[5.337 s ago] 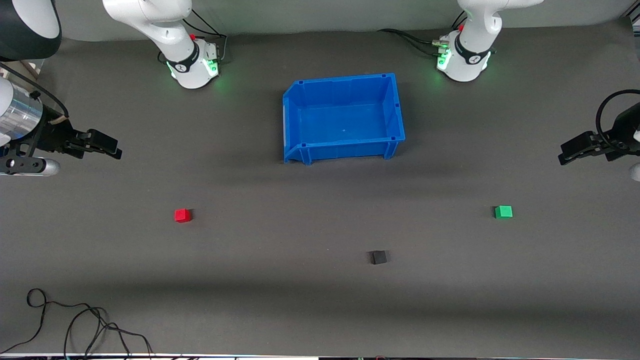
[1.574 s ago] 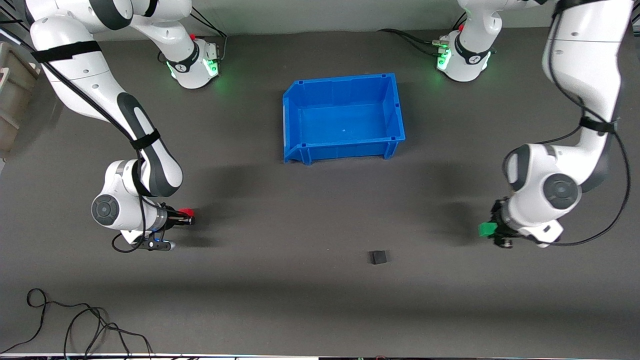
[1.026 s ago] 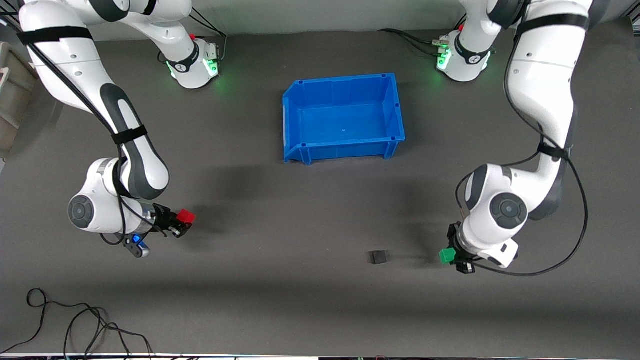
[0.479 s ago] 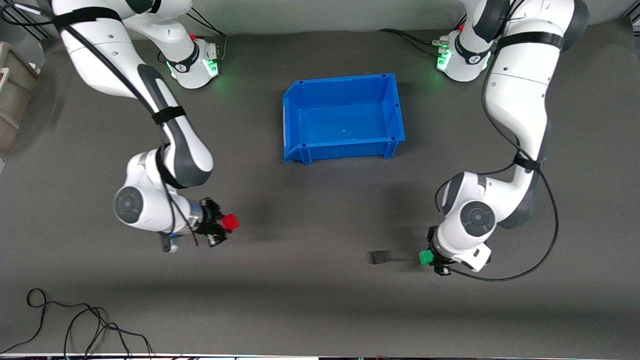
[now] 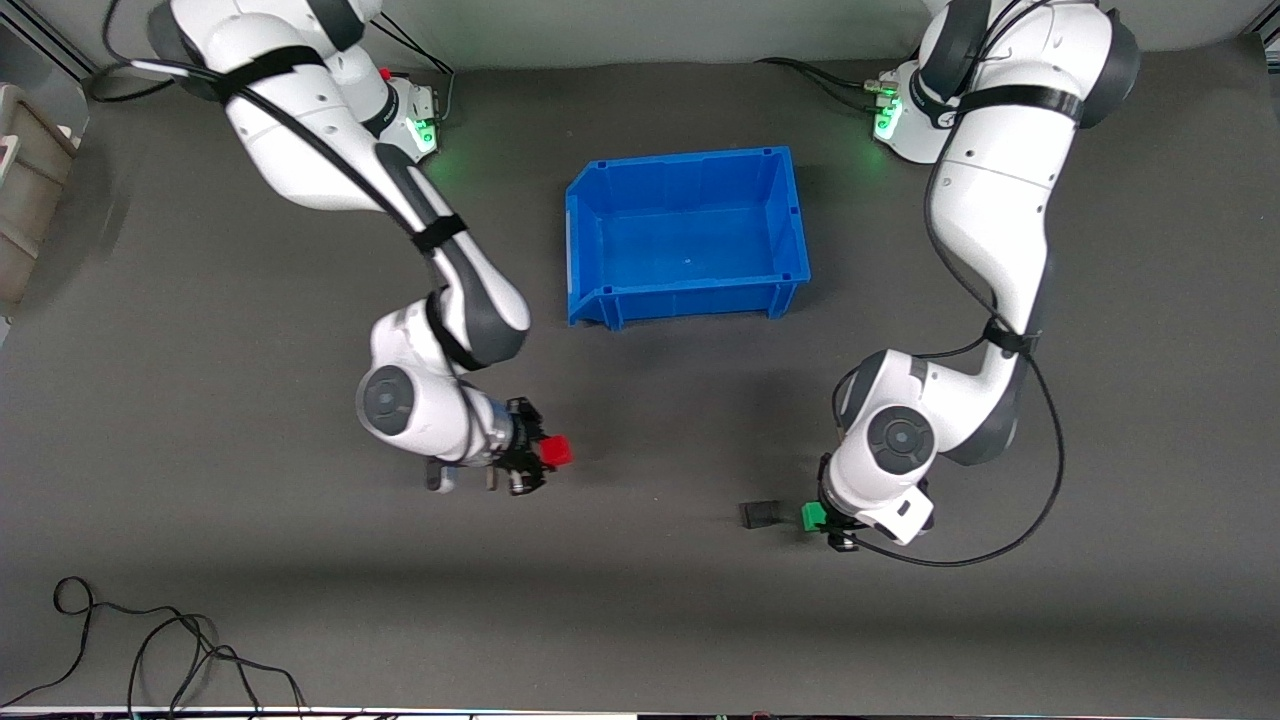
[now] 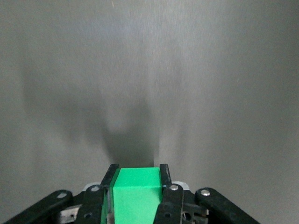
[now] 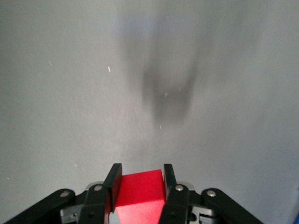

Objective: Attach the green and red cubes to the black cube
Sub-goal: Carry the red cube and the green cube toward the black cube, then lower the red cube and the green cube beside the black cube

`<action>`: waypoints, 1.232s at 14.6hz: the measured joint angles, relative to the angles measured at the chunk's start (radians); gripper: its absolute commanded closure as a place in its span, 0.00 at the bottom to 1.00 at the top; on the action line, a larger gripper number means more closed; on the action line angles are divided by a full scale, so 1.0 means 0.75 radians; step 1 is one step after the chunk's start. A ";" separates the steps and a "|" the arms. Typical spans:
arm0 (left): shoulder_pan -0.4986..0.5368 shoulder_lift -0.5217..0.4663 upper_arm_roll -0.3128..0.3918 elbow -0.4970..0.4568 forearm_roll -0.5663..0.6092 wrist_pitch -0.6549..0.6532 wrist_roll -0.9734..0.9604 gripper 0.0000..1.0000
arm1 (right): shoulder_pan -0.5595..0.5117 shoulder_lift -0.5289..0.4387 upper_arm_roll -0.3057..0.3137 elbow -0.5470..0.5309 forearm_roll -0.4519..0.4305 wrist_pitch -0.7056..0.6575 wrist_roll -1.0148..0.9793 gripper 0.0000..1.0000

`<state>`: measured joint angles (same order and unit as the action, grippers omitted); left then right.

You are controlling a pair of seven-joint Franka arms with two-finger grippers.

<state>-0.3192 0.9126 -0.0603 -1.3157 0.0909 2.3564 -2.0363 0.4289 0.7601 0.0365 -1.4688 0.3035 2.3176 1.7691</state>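
Observation:
The black cube (image 5: 758,514) lies on the dark mat nearer the front camera than the blue bin. My left gripper (image 5: 818,520) is shut on the green cube (image 5: 812,516) and holds it close beside the black cube, toward the left arm's end; a small gap shows between them. In the left wrist view the green cube (image 6: 135,193) sits between the black fingers (image 6: 164,175); the black cube is out of that view. My right gripper (image 5: 545,455) is shut on the red cube (image 5: 556,451), over bare mat toward the right arm's end. The right wrist view shows the red cube (image 7: 139,189) clamped.
The blue bin (image 5: 688,290) stands open and empty in the middle of the table, farther from the front camera. A black cable (image 5: 150,640) loops near the table's front edge at the right arm's end.
Both arms came in, took hold of their cubes and carried them toward the black cube. In the last half second the green cube closed in beside it and the red cube moved nearer.

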 measured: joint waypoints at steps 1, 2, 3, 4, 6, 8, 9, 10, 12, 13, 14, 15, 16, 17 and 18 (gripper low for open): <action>-0.013 0.013 0.000 0.007 0.000 0.013 -0.001 1.00 | 0.018 0.025 -0.001 0.023 0.000 0.013 0.034 1.00; -0.025 0.022 0.000 0.010 0.000 0.019 -0.003 1.00 | 0.032 0.049 -0.002 0.048 0.000 0.022 0.067 1.00; -0.034 0.026 0.000 0.014 -0.001 0.019 -0.004 1.00 | 0.045 0.073 -0.003 0.078 -0.005 0.026 0.102 1.00; -0.043 0.029 0.000 0.019 -0.001 0.019 -0.004 1.00 | 0.056 0.097 -0.003 0.109 -0.019 0.026 0.144 1.00; -0.053 0.031 0.000 0.024 -0.001 0.022 -0.005 1.00 | 0.073 0.143 -0.004 0.165 -0.075 0.026 0.222 1.00; -0.066 0.039 -0.001 0.026 -0.002 0.065 -0.019 1.00 | 0.088 0.181 -0.004 0.205 -0.101 0.029 0.263 1.00; -0.078 0.045 -0.002 0.026 -0.002 0.093 -0.038 1.00 | 0.091 0.194 -0.004 0.220 -0.103 0.030 0.270 1.00; -0.092 0.048 -0.002 0.026 -0.002 0.110 -0.051 1.00 | 0.092 0.202 -0.004 0.233 -0.103 0.031 0.283 1.00; -0.122 0.049 -0.013 0.028 -0.007 0.119 -0.065 1.00 | 0.098 0.210 -0.004 0.255 -0.105 0.031 0.313 1.00; -0.134 0.049 -0.025 0.032 -0.008 0.119 -0.075 1.00 | 0.112 0.211 -0.005 0.265 -0.107 0.031 0.330 1.00; -0.146 0.049 -0.039 0.037 -0.009 0.120 -0.089 1.00 | 0.130 0.212 -0.007 0.270 -0.122 0.031 0.363 1.00; -0.158 0.049 -0.050 0.045 -0.009 0.120 -0.103 1.00 | 0.148 0.212 -0.010 0.272 -0.153 0.031 0.403 1.00; -0.172 0.049 -0.055 0.057 -0.011 0.120 -0.113 1.00 | 0.165 0.212 -0.010 0.272 -0.190 0.031 0.447 1.00; -0.187 0.049 -0.058 0.070 -0.014 0.119 -0.122 1.00 | 0.181 0.214 -0.012 0.272 -0.218 0.031 0.487 1.00; -0.200 0.049 -0.059 0.083 -0.018 0.117 -0.129 1.00 | 0.194 0.216 -0.013 0.272 -0.230 0.031 0.516 1.00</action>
<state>-0.4690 0.9493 -0.1047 -1.2537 0.0774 2.4442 -2.1331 0.5746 0.9221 0.0267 -1.2646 0.1306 2.3407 2.1563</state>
